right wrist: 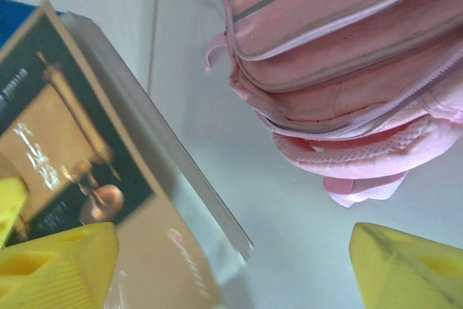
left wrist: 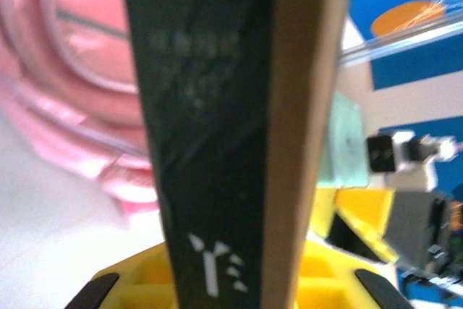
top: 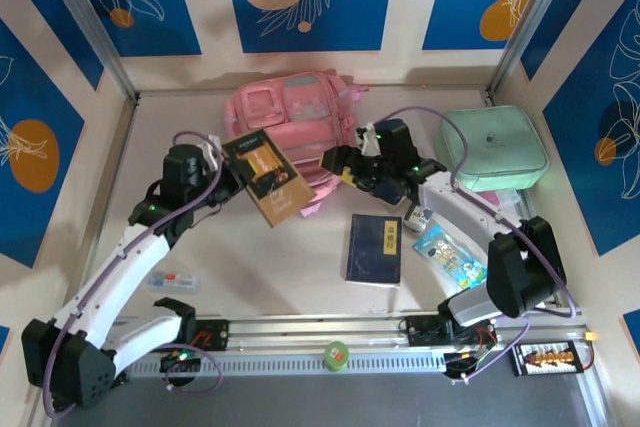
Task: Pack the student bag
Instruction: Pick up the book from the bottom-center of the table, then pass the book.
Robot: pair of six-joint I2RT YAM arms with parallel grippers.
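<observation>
The student bag [top: 290, 112] lies at the back centre of the worktop [top: 270, 277], its far edge near the rear wall and its zipped edge facing the arms. Just in front of that edge, the left fingers [left wrist: 141, 280] pinch a black-and-tan book [top: 265, 179], held tilted with one corner close to the bag. The right fingers [right wrist: 61, 265] are spread wide beside the book's other side, gripping nothing. A mint case [top: 493, 145] sits to the bag's right. A navy book [top: 375, 248] lies flat nearer the arms, with bare surface to its left.
</observation>
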